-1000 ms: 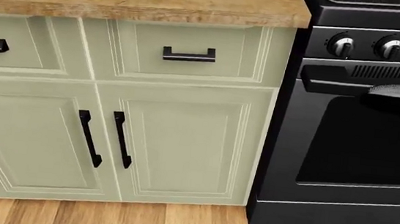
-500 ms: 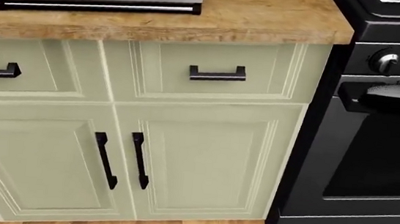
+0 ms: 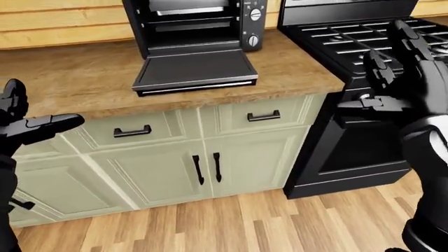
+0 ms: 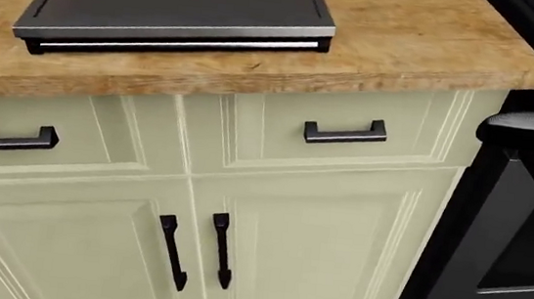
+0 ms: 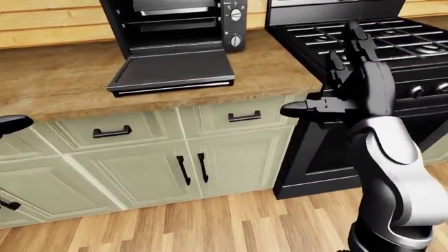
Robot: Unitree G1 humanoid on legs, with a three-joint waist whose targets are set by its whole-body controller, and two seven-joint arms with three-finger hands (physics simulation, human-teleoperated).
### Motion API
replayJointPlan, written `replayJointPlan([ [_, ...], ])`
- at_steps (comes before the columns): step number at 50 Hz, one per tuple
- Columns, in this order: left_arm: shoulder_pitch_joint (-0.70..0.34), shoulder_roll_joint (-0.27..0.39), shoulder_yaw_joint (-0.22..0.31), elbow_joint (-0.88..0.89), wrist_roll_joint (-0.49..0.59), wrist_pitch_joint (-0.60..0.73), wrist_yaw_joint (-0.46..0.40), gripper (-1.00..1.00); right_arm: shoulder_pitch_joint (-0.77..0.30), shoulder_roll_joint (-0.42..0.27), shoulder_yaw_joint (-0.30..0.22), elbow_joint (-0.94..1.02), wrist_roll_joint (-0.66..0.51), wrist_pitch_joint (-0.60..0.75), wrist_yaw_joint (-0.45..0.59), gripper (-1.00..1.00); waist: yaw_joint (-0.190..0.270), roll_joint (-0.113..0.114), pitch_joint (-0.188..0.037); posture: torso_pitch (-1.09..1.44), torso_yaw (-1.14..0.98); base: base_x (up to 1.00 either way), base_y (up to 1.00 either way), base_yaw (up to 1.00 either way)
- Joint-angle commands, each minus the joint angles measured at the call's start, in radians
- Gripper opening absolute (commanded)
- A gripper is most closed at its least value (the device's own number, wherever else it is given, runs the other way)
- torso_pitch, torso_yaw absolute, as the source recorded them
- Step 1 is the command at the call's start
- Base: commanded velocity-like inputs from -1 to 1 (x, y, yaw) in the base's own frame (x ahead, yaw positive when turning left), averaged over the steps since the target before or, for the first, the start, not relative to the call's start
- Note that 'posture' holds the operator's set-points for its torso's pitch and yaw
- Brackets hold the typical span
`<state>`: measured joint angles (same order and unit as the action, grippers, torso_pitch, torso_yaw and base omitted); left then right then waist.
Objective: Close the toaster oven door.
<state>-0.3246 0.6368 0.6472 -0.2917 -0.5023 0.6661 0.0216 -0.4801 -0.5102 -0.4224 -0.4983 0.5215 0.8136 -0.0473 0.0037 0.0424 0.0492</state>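
A black toaster oven [image 3: 196, 23] stands on the wooden counter [image 3: 77, 79] against the wall. Its door [image 3: 193, 71] hangs fully open and lies flat on the counter, with a silver handle along its near edge; it also shows in the head view [image 4: 178, 8]. My left hand [image 3: 28, 123] is open at the left edge of the left-eye view, at about counter height and well left of the door. My right hand [image 5: 346, 79] is open, fingers spread upward, held over the stove's edge to the right of the door. Neither hand touches the oven.
A black gas range [image 3: 364, 47] stands right of the counter, its oven front [image 4: 524, 240] below. Pale green drawers and cabinet doors [image 3: 161, 168] with black handles sit under the counter. Wood floor [image 3: 231, 220] lies below. A wood-panel wall runs behind.
The head camera has tilted up and shifted left: the counter and the open door have slid down into view and more of the door now shows. The cabinets themselves have not moved.
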Motion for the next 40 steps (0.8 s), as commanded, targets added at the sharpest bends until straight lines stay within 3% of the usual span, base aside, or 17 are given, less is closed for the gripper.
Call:
replayJointPlan([
  [1, -0.028, 0.024, 0.011, -0.037, -0.008, -0.032, -0.005, 1.0, -0.033, -0.023, -0.028, -0.035, -0.002, -0.034, -0.01, 1.0, -0.004, -0.004, -0.018, 0.0, 0.0, 0.16, 0.3, 0.0],
  [5, -0.028, 0.028, 0.014, -0.033, -0.008, -0.035, -0.006, 1.0, -0.034, -0.026, -0.031, -0.044, 0.008, -0.024, -0.017, 1.0, 0.001, -0.043, -0.012, 0.0, 0.0, 0.17, 0.31, 0.0],
  [8, -0.028, 0.03, 0.013, -0.032, -0.008, -0.037, -0.005, 1.0, -0.03, -0.026, -0.03, -0.035, 0.004, -0.036, -0.013, 1.0, 0.005, -0.097, -0.018, 0.0, 0.0, 0.17, 0.31, 0.0],
  [10, -0.028, 0.03, 0.013, -0.035, -0.008, -0.035, -0.004, 1.0, -0.03, -0.028, -0.031, -0.034, 0.005, -0.036, -0.014, 1.0, -0.006, -0.076, -0.02, 0.0, 0.0, 0.16, 0.3, 0.0],
  [12, -0.026, 0.029, 0.013, -0.037, -0.008, -0.035, -0.004, 1.0, -0.028, -0.027, -0.032, -0.033, 0.006, -0.039, -0.014, 1.0, -0.007, -0.089, -0.024, 0.0, 0.0, 0.17, 0.27, 0.0],
  [15, -0.027, 0.031, 0.017, -0.037, -0.01, -0.033, -0.004, 1.0, -0.026, -0.029, -0.034, -0.036, 0.008, -0.036, -0.015, 1.0, -0.011, -0.061, -0.023, 0.0, 0.0, 0.17, 0.23, 0.0],
  [18, -0.027, 0.032, 0.016, -0.039, -0.01, -0.032, -0.003, 1.0, -0.027, -0.03, -0.034, -0.036, 0.01, -0.037, -0.015, 1.0, -0.019, -0.012, -0.011, 0.0, 0.0, 0.16, 0.22, 0.0],
  [20, -0.028, 0.033, 0.016, -0.038, -0.01, -0.032, -0.004, 1.0, -0.029, -0.03, -0.039, -0.033, 0.018, -0.034, -0.019, 1.0, -0.018, 0.065, -0.036, 0.0, 0.0, 0.16, 0.21, 0.0],
  [21, -0.029, 0.034, 0.016, -0.036, -0.009, -0.034, -0.004, 1.0, -0.03, -0.032, -0.04, -0.028, 0.018, -0.038, -0.019, 1.0, -0.012, 0.027, -0.027, 0.0, 0.0, 0.18, 0.16, 0.0],
  [22, -0.029, 0.035, 0.016, -0.035, -0.01, -0.034, -0.004, 1.0, -0.032, -0.033, -0.042, -0.025, 0.022, -0.037, -0.022, 1.0, -0.014, 0.042, -0.018, 0.0, 0.0, 0.16, 0.1, 0.0],
  [24, -0.029, 0.035, 0.016, -0.037, -0.01, -0.033, -0.003, 1.0, -0.029, -0.035, -0.039, -0.027, 0.023, -0.039, -0.023, 1.0, -0.004, 0.035, -0.028, 0.0, 0.0, 0.17, 0.02, 0.0],
  [28, -0.03, 0.038, 0.019, -0.037, -0.012, -0.031, -0.004, 1.0, -0.027, -0.035, -0.036, -0.026, 0.022, -0.043, -0.023, 1.0, 0.002, 0.013, -0.021, 0.0, 0.0, 0.17, 0.0, 0.0],
  [34, -0.028, 0.037, 0.018, -0.034, -0.01, -0.036, -0.005, 1.0, -0.026, -0.033, -0.036, -0.027, 0.025, -0.044, -0.026, 1.0, 0.009, -0.04, -0.022, 0.0, 0.0, 0.17, 0.0, 0.0],
  [37, -0.029, 0.039, 0.019, -0.033, -0.01, -0.034, -0.005, 1.0, -0.022, -0.032, -0.034, -0.029, 0.024, -0.046, -0.024, 1.0, 0.016, -0.089, -0.03, 0.0, 0.0, 0.16, 0.0, 0.0],
  [38, -0.03, 0.04, 0.02, -0.035, -0.011, -0.033, -0.004, 1.0, -0.022, -0.032, -0.035, -0.027, 0.023, -0.047, -0.024, 1.0, 0.021, -0.093, -0.039, 0.0, 0.0, 0.16, 0.0, 0.0],
  [39, -0.03, 0.04, 0.02, -0.034, -0.012, -0.032, -0.003, 1.0, -0.024, -0.033, -0.036, -0.029, 0.025, -0.044, -0.025, 1.0, 0.009, -0.07, -0.028, 0.0, 0.0, 0.16, 0.0, 0.0],
  [40, -0.031, 0.042, 0.021, -0.036, -0.012, -0.03, -0.002, 1.0, -0.024, -0.033, -0.037, -0.031, 0.027, -0.041, -0.026, 1.0, 0.006, -0.077, -0.022, 0.0, 0.0, 0.17, 0.0, 0.0],
])
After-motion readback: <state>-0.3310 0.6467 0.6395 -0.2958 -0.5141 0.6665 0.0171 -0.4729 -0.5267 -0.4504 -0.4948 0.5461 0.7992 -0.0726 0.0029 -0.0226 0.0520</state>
